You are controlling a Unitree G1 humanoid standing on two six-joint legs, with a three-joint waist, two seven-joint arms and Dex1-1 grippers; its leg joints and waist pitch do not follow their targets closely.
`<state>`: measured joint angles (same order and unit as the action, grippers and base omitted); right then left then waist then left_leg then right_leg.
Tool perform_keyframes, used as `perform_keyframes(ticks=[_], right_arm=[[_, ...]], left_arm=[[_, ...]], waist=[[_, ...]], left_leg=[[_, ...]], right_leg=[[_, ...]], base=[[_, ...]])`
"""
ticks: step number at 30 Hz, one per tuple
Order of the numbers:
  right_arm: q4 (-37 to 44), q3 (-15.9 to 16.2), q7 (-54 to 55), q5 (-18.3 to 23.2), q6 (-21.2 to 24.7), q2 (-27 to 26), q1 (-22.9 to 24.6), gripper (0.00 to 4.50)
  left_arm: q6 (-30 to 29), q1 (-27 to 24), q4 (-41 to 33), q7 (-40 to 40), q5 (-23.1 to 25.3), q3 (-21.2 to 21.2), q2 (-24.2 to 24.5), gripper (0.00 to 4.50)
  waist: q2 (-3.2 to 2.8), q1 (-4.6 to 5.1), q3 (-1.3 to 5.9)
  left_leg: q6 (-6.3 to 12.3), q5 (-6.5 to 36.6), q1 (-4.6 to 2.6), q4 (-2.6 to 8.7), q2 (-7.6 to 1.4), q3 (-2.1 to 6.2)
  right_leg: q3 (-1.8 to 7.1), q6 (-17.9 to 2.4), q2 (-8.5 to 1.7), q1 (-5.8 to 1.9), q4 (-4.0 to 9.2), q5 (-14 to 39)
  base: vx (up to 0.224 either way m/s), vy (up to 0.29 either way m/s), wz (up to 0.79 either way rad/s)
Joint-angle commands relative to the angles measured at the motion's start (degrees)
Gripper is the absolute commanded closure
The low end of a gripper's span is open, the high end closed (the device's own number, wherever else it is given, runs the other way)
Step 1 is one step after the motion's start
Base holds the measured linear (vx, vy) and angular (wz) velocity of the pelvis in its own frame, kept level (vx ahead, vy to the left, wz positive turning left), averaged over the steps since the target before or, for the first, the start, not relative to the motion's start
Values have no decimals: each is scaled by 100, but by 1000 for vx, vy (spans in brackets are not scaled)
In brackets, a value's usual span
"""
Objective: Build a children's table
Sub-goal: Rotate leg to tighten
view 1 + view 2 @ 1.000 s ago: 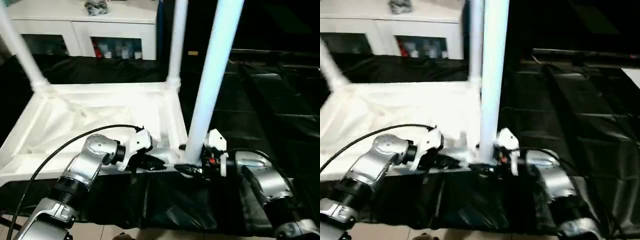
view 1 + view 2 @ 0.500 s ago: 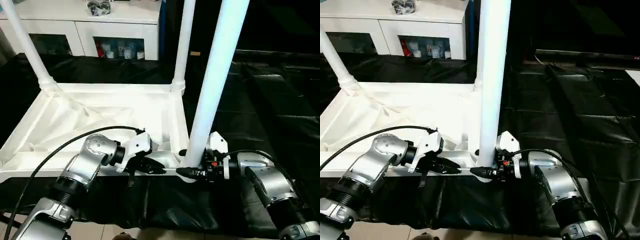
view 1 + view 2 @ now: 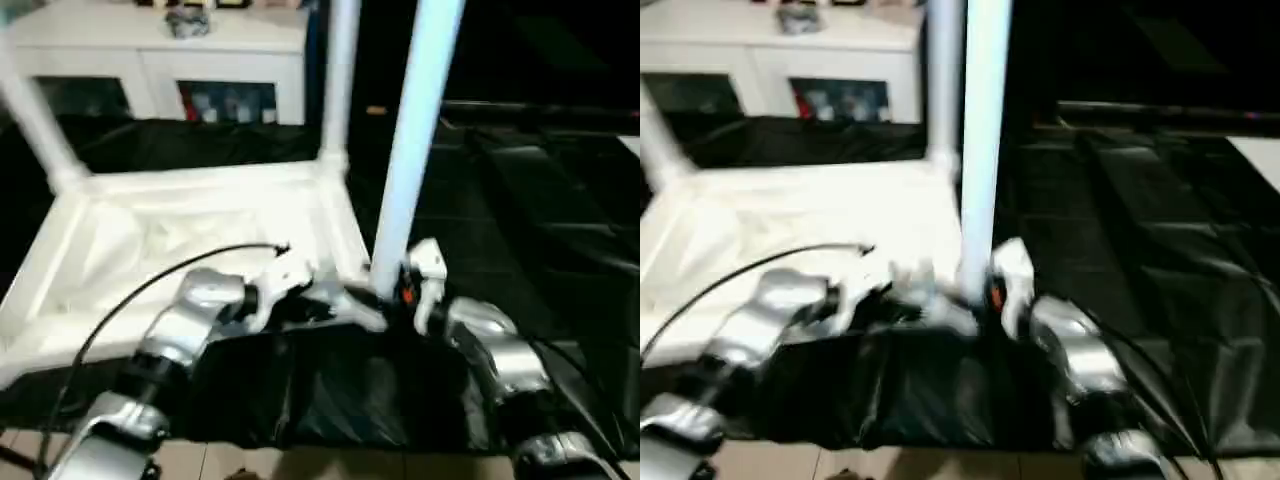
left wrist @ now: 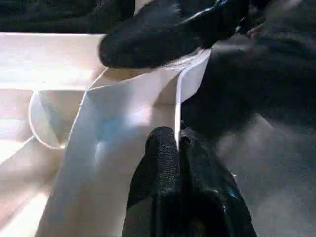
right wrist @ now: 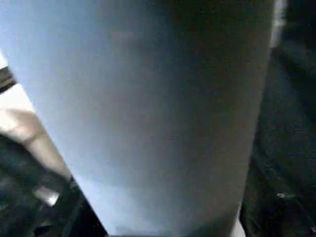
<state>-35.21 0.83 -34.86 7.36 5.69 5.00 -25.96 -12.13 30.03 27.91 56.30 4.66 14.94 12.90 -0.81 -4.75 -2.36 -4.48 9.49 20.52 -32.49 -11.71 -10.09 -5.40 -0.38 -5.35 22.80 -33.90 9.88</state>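
The children's table top (image 3: 200,215) lies upside down on the black-draped surface. Two white legs stand in its far corners, one on the left (image 3: 35,125) and one on the right (image 3: 338,80). A third leg (image 3: 415,140) rises from the near right corner socket. My right gripper (image 3: 385,300) is closed around this leg's base, and the leg (image 5: 148,113) is pressed close in the right wrist view. My left gripper (image 4: 177,148) is shut on the thin near rim of the top, just left of that corner. A black finger (image 4: 163,34) of the right gripper lies across the corner.
A white cabinet (image 3: 150,50) stands behind the work surface. The black drape (image 3: 540,200) stretches to the right of the table top. A black cable (image 3: 150,285) arcs over my left forearm. Floor (image 3: 250,465) shows below the near edge.
The whole picture has shifted, so the camera moved. My right gripper has narrowed around the near right leg's base, and that leg stands a little more upright. The left gripper holds as before.
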Motion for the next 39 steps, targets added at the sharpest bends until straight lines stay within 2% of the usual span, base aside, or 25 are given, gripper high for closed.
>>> perform_keyframes(ticks=[1, 3, 6, 8, 9, 10, 12, 14, 19, 23, 25, 28, 31, 32, 34, 39], right_arm=[[-478, 415, 568, -286, 362, -599, -74, 187], [-526, 457, 691, -359, 242, -668, -96, 187], [-645, 405, 755, -348, 50, -756, -151, 187], [-672, 270, 597, -137, 164, -788, -190, 137], [-624, 267, 489, -86, 209, -771, -173, 137], [-612, 259, 438, -72, 224, -767, -172, 119], [-562, 315, 342, -139, 200, -662, -136, 113], [-412, 460, 57, -207, 106, -419, -32, 87], [-31, 647, -796, -177, -15, 34, 174, 87], [412, 881, -1837, -94, -107, 591, 397, 87], [550, 960, -2228, -55, -169, 787, 464, 87], [727, 1045, -2662, 22, -141, 958, 538, 87], [970, 1199, -3201, 110, -85, 1185, 635, 87], [999, 1236, -3292, 118, -70, 1223, 645, 110], [1063, 1318, -3478, 131, -52, 1298, 659, 117], [1143, 1377, -3674, 129, -30, 1318, 675, 161]], left_arm=[[-153, 267, -233, -708, -36, 117, -649, 450], [-199, 251, -289, -819, -4, 130, -742, 450], [-199, 223, -353, -833, 23, 173, -812, 450], [-128, 214, -363, -786, 40, 214, -785, 450], [-99, 204, -376, -744, 35, 226, -763, 450], [-93, 199, -386, -734, 34, 234, -755, 450], [-64, 169, -426, -647, 18, 239, -698, 450], [26, 122, -472, -435, -12, 242, -570, 450], [188, 80, -511, -23, -106, 259, -326, 450], [374, 64, -496, 434, -198, 260, -45, 450], [467, 82, -438, 569, -196, 255, 59, 450], [570, 100, -380, 758, -223, 255, 175, 450], [643, 127, -302, 1059, -303, 266, 347, 450], [667, 134, -285, 1134, -317, 270, 390, 450], [730, 148, -235, 1353, -354, 303, 511, 450], [823, 190, -130, 1626, -371, 333, 657, 450]], waist=[[48, 18, 273], [50, 17, 277], [61, 4, 305], [48, 7, 312], [40, 2, 319], [40, 0, 326], [33, 2, 328], [28, -2, 331], [31, -28, 340], [34, -65, 329], [34, -72, 315], [40, -83, 303], [50, -127, 303], [42, -140, 310], [61, -156, 313], [48, -184, 318]], left_leg=[[-42, 2082, -33, 416, -114, 95], [-12, 2039, -53, 409, -110, 83], [93, 1812, -7, 407, -117, 68], [136, 1702, 0, 405, -126, 56], [143, 1671, -3, 400, -127, 52], [166, 1582, 5, 396, -130, 47], [184, 1519, 14, 397, -133, 45], [206, 1503, 3, 382, -126, 31], [298, 1391, 7, 366, -135, 22], [351, 1436, 5, 361, -139, 16], [343, 1587, -17, 368, -149, 14], [290, 1722, -31, 380, -155, 18], [310, 1711, -28, 381, -168, 16], [316, 1680, -21, 381, -176, 16], [317, 1627, -19, 376, -173, 16], [278, 1569, -18, 378, -177, 18]], right_leg=[[228, -505, -359, -197, 608, 3114], [236, -534, -353, -185, 611, 3024], [261, -638, -342, -217, 555, 2566], [271, -780, -324, -227, 505, 2174], [274, -816, -326, -232, 496, 2082], [280, -886, -317, -243, 466, 1846], [275, -955, -309, -259, 442, 1655], [279, -1010, -311, -267, 440, 1543], [286, -1080, -308, -281, 412, 1277], [279, -1101, -303, -296, 418, 1317], [278, -1079, -304, -272, 445, 1533], [278, -1034, -318, -257, 478, 1875], [279, -1008, -304, -260, 466, 1881], [283, -1022, -313, -260, 454, 1832], [279, -1043, -315, -261, 446, 1796], [282, -1058, -322, -258, 430, 1763]], base=[[0, 0, 0], [0, 0, 0], [0, 0, 0], [0, 0, 0], [0, 0, 0], [0, 0, 0], [0, 0, 0], [0, 0, 0], [0, 0, 0], [0, 0, 0], [0, 0, 0], [0, 0, 0], [0, 0, 0], [0, 0, 0], [0, 0, 0], [0, 0, 0]])
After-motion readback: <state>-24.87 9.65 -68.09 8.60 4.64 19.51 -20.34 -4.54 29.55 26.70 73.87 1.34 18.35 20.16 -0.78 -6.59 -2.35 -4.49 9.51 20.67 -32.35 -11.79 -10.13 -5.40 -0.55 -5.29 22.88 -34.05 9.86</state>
